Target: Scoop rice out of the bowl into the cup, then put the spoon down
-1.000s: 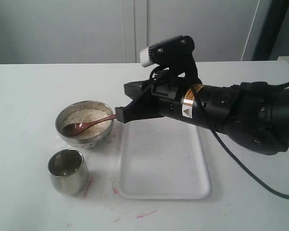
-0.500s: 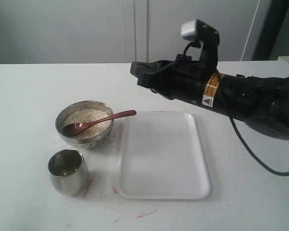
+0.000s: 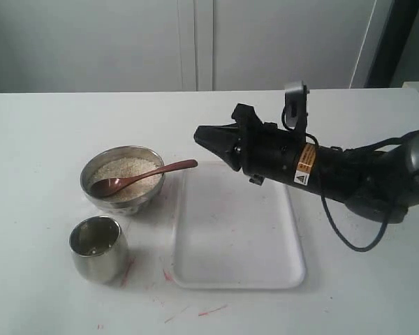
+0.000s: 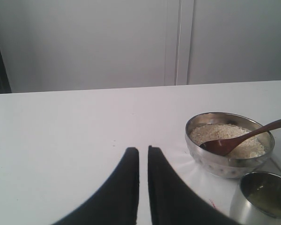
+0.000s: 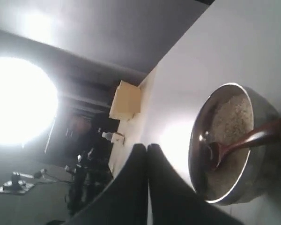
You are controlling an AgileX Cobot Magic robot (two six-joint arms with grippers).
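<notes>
The big white worktop (image 3: 49,118) holds everything. A flat white plastic tray (image 3: 237,237) lies just beside the round shiny steel bowl (image 3: 108,202), on the side where the spoon handle points. The black right end effector (image 3: 201,134) is near that handle tip, not touching it. Its two fingers are pressed together on nothing. The black left end effector (image 4: 143,157) is a little way from the bowl, open and empty. The small shiny steel cup (image 3: 101,265) stands just beside the bowl. The slim red-brown wooden spoon (image 3: 146,173) rests in the bowl, with its scoop on the off-white rice (image 3: 126,166) and its handle over the rim.

I think the spoon must be picked up next. With pressed-together fingers, the end effector would only knock the handle. That could flip rice out or tip the bowl. A full spoon could bump the cup over. There is open room over the tray. The tight spot is between bowl and cup.
</notes>
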